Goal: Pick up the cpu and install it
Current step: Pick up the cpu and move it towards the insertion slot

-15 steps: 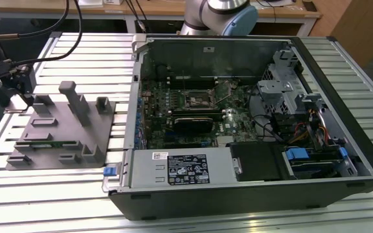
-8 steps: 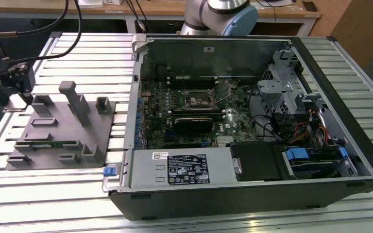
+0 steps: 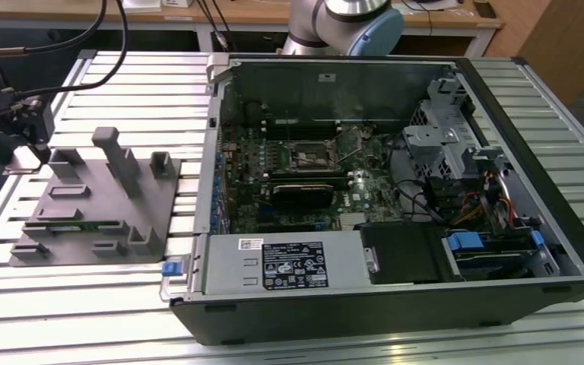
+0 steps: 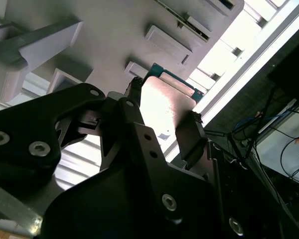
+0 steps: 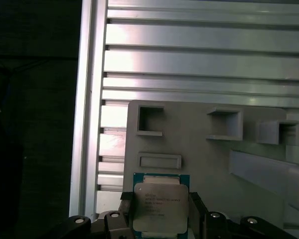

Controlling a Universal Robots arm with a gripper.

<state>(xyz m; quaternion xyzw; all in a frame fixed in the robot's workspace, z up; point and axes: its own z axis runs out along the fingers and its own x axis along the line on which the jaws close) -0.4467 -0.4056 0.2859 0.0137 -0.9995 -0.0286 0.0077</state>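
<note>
The cpu [image 5: 157, 208], a small square chip with a silvery top and a thin green edge, sits between my gripper's [image 5: 159, 199] black fingers [image 5: 125, 204], which press on two opposite edges. In the second wrist view the cpu [image 4: 165, 102] shows just over a corner of the grey plastic fixture [image 4: 104, 45], with my gripper [image 4: 164, 107] shut on it. In the exterior view my gripper [image 3: 30, 156] hangs low at the far corner of the fixture [image 3: 89, 220], on the exterior view's left. The motherboard socket [image 3: 307, 157] lies inside the open computer case [image 3: 535, 114].
Upright blocks [image 3: 119, 160] rise from the fixture close to my gripper. The slatted aluminium table [image 3: 89, 304] carries both fixture and case, and its edge rail [image 5: 87, 124] runs right beside the fixture. Cables [image 3: 58, 38] hang above the gripper. A power supply [image 3: 282, 262] fills the case's near side.
</note>
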